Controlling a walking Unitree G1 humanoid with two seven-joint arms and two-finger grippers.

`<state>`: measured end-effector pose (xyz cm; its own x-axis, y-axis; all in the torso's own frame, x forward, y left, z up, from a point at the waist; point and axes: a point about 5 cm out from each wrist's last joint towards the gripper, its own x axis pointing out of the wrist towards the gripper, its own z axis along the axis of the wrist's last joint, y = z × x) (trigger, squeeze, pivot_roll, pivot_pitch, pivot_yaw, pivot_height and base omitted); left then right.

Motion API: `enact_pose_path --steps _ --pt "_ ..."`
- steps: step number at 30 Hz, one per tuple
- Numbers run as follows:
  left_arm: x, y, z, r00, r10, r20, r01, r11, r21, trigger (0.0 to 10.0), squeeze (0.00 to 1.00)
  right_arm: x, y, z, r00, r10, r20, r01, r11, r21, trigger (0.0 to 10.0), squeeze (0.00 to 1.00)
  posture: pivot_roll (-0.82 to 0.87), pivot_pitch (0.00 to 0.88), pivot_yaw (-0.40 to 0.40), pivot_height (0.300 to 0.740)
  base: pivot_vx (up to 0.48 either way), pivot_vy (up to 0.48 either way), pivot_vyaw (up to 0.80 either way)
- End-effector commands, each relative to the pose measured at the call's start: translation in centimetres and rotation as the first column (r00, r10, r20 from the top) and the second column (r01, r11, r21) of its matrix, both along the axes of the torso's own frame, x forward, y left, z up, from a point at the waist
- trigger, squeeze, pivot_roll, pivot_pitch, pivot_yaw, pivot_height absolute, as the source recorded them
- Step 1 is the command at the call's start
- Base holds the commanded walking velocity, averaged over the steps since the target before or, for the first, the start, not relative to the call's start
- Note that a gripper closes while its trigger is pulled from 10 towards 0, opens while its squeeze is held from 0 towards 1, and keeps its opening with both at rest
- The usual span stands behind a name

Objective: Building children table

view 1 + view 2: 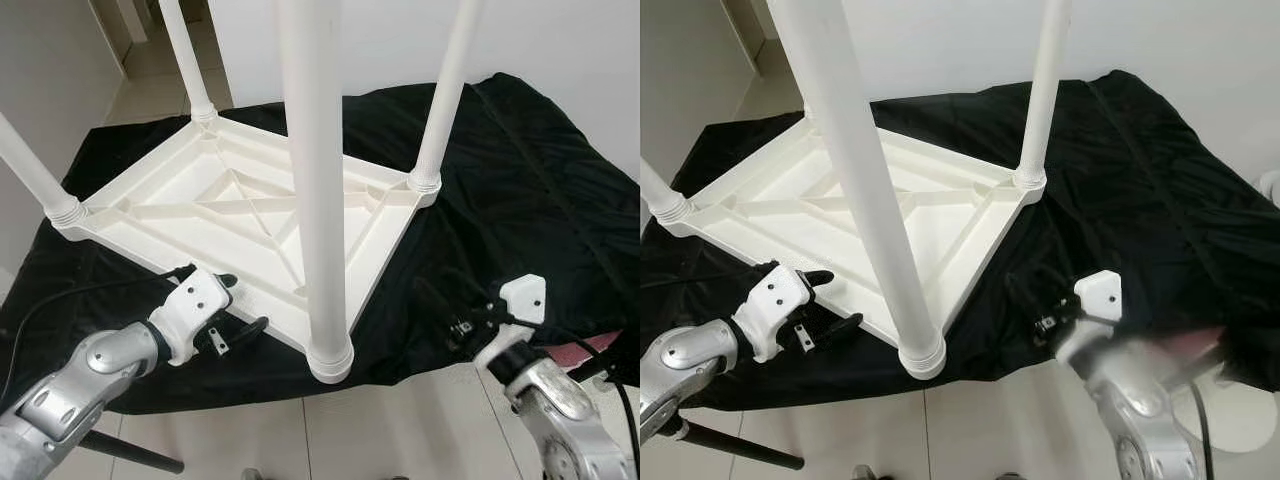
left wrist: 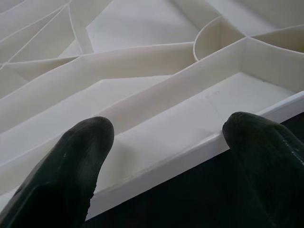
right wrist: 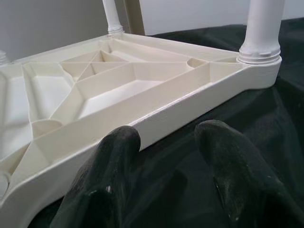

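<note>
Legs look done on this build: the white children table (image 1: 240, 215) lies upside down on a black cloth (image 1: 520, 170), ribbed underside facing up, and all four legs (image 1: 318, 180) stand screwed into the corner sockets. So our guess is we're at the flip-it-over step, and the next move calls for a firm hold on two edges before anything gets lifted or tipped.

Our left end effector (image 2: 164, 161) sits at the near edge of the tabletop. In the left wrist view its fingers (image 2: 71, 161) are spread wide with the rim running across between them, one fingertip over the ribbed inside and the other out over the cloth. It has hold of nothing yet, and we can't tell if a fingertip touches the plastic.

Our right end effector (image 3: 168, 156) is low over the cloth, just beside the right-hand edge and pointed toward it. Its fingers are parted too, empty, not touching the table.

Plastic looks light but awkward with those legs sticking up.
</note>
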<state>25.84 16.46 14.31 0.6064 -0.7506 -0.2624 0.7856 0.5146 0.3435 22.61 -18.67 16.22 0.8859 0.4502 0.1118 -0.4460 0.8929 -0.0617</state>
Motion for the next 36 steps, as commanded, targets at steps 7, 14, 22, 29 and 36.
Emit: enact_pose_path --steps 7,14,22,29,36 --pt "-2.8 -0.7 -1.8 0.849 -0.457 -0.264 0.486 0.873 0.052 10.0 0.0 -0.8 0.2 -0.6 0.995 0.089 -0.053 -0.09 0.996 -0.013 10.0 1.0 -0.07 0.119 0.103 0.74 0.0 0.0 0.0" --pt "-2.9 0.3 -1.3 0.843 -0.457 -0.283 0.486 0.873 0.041 10.0 0.0 -0.7 -0.3 -0.5 0.998 0.052 -0.037 -0.054 0.997 -0.053 10.0 0.0 -0.07 0.11 0.106 0.74 0.0 0.0 0.0" --pt "-3.5 1.0 -0.9 0.844 -0.45 -0.293 0.482 0.875 0.047 10.0 0.0 -0.7 0.0 -0.8 0.997 0.065 -0.04 -0.067 0.997 -0.039 10.0 0.0 -0.06 0.107 0.113 0.74 0.0 0.0 0.0" --pt "-2.2 0.6 -0.7 0.865 -0.431 -0.257 0.455 0.89 0.038 10.0 0.0 -0.3 0.4 -1.0 0.997 0.064 -0.036 -0.065 0.997 -0.032 10.0 0.0 -0.06 0.106 0.112 0.74 0.0 0.0 0.0" --pt "-0.1 1.7 0.7 0.902 -0.386 -0.196 0.402 0.914 0.05 10.0 0.0 -0.6 -0.1 -1.1 0.999 0.034 -0.037 -0.035 0.999 -0.026 10.0 0.0 -0.06 0.107 0.114 0.74 0.0 0.0 0.0"
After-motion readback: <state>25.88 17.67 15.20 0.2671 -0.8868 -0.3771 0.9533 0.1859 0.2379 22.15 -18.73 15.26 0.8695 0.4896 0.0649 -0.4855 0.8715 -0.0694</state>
